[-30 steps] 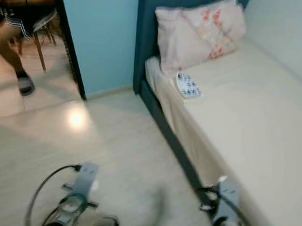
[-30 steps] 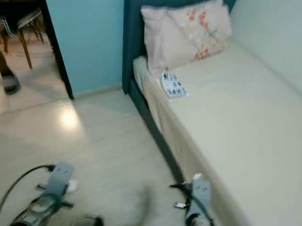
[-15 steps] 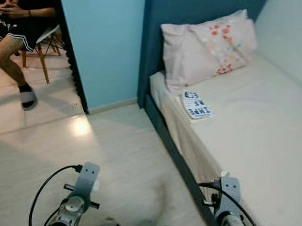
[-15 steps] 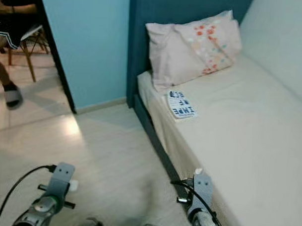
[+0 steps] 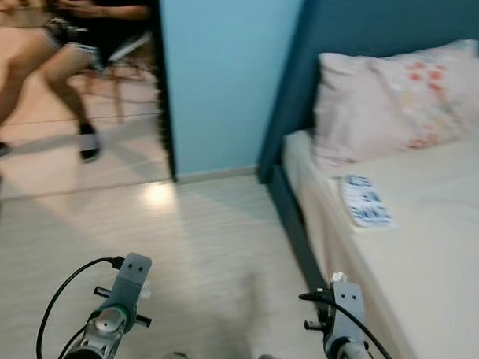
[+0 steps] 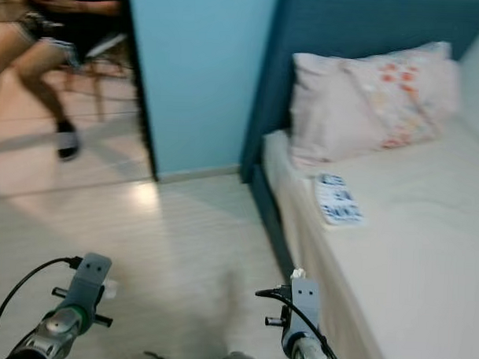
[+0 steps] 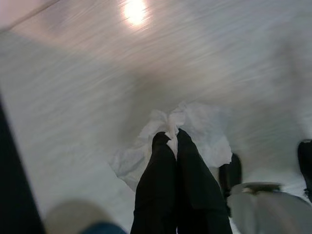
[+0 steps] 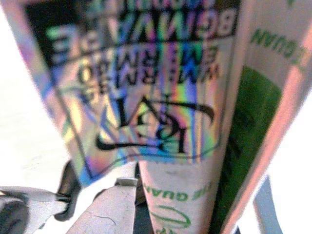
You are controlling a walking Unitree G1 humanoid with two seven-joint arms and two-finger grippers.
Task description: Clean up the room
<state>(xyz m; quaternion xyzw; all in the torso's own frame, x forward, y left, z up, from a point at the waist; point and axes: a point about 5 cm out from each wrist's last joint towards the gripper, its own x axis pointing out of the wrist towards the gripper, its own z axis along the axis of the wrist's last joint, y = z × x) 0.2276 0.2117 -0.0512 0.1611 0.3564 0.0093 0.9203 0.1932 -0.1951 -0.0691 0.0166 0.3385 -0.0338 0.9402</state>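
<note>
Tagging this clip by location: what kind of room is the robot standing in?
Most likely a bedroom in a home. A bed with a dark blue headboard stands on the robot's right, two pillows lean at its head, and a booklet lies on the sheet. A doorway opens to another room where a person sits.

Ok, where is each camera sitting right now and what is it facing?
Left eye: head, looking down at floor, bed, booklet, seated person; both forearms show.
Right eye: same scene, same booklet.
Left wrist: along the left hand, shut on crumpled tissue over the floor.
Right wrist: close against a shiny printed box; grip unclear.
</note>
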